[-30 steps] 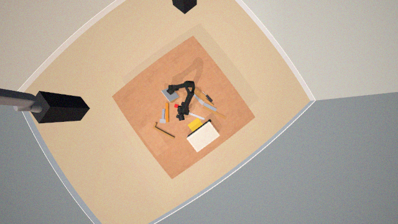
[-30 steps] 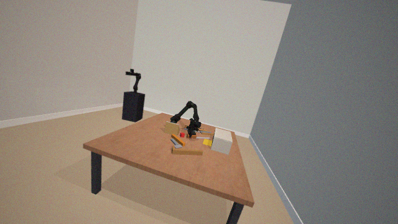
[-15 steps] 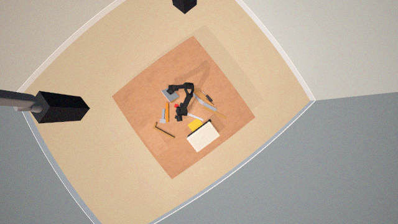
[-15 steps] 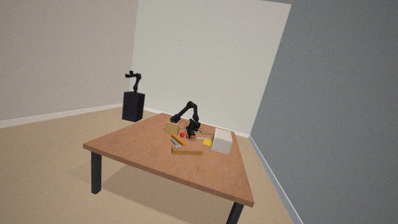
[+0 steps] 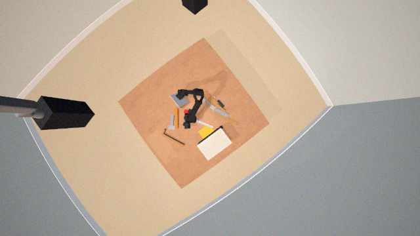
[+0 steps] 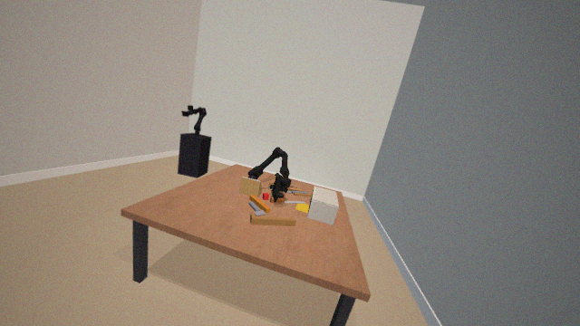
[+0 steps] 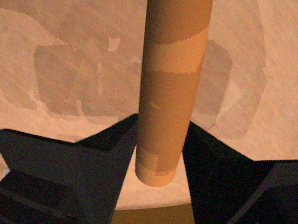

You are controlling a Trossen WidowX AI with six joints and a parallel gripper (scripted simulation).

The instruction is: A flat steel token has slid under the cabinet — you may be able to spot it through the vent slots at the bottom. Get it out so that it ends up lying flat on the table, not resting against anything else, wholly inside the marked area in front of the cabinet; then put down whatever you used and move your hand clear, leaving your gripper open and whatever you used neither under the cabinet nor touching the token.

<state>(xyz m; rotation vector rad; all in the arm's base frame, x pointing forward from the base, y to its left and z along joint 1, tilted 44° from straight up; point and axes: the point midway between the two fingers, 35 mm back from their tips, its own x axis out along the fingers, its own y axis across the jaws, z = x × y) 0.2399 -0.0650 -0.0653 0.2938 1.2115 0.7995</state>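
My gripper is shut on the round orange-brown handle of a tool. The tool's long pale bar reaches from below the gripper toward the cabinet side. Its height above the table is hard to tell. The white cabinet stands beyond the yellow marked area, which lies in front of its dark front edge. The bar's far end is close to the yellow area. The steel token and the vent slots cannot be made out in any view.
A red cube is near the gripper. An orange bar and a grey tool lie to one side, with a hooked brown bar beyond. Several long tools lie opposite.
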